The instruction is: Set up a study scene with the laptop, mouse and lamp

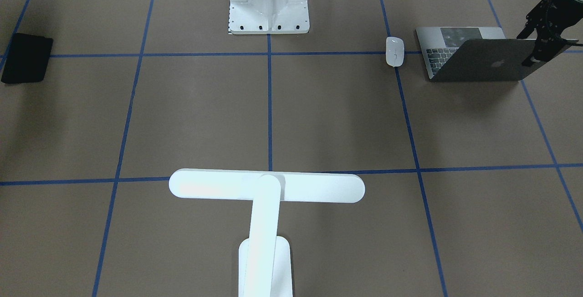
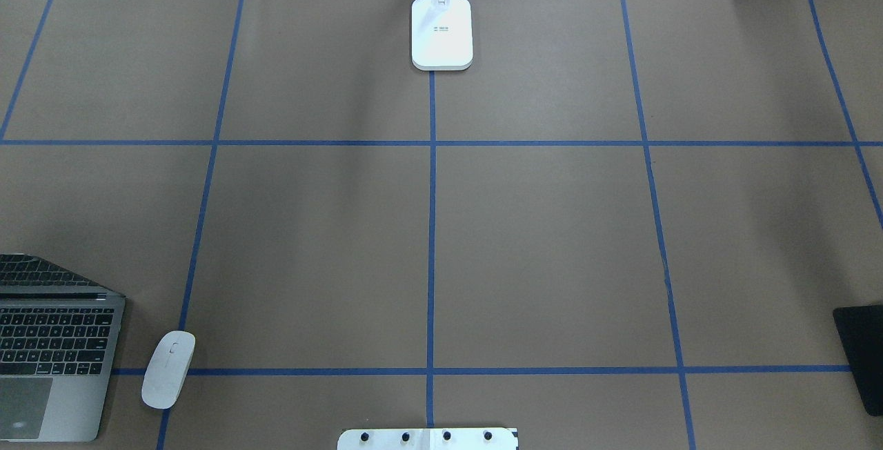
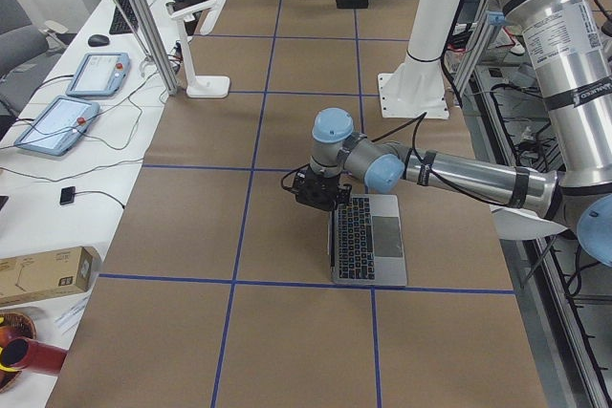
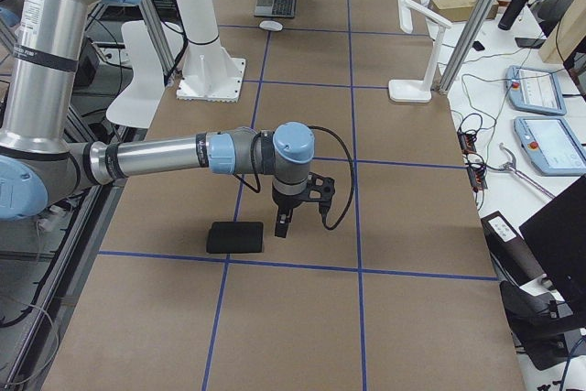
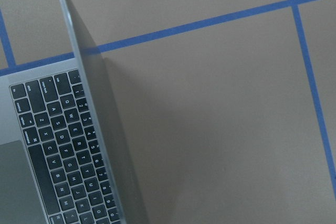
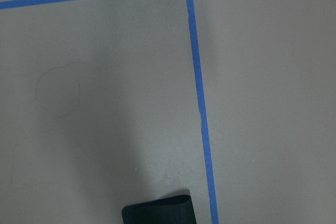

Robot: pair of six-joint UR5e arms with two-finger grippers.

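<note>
Dark-grey metal sits between your left end effector's (image 1: 528, 47) spread, released fingers: they straddle the top edge of the part-open lid of the slim laptop (image 1: 483, 62), at the robot's left on the brown paper-covered table (image 1: 319, 119). You'll see the small white oval mouse (image 1: 395, 51) just beside it. The white T-shaped desk lamp (image 1: 266, 186) stands mid-table on the operators' side. Your right end effector (image 4: 300, 223) hangs near the flat black mat (image 4: 234, 237); it is open and empty.
</note>
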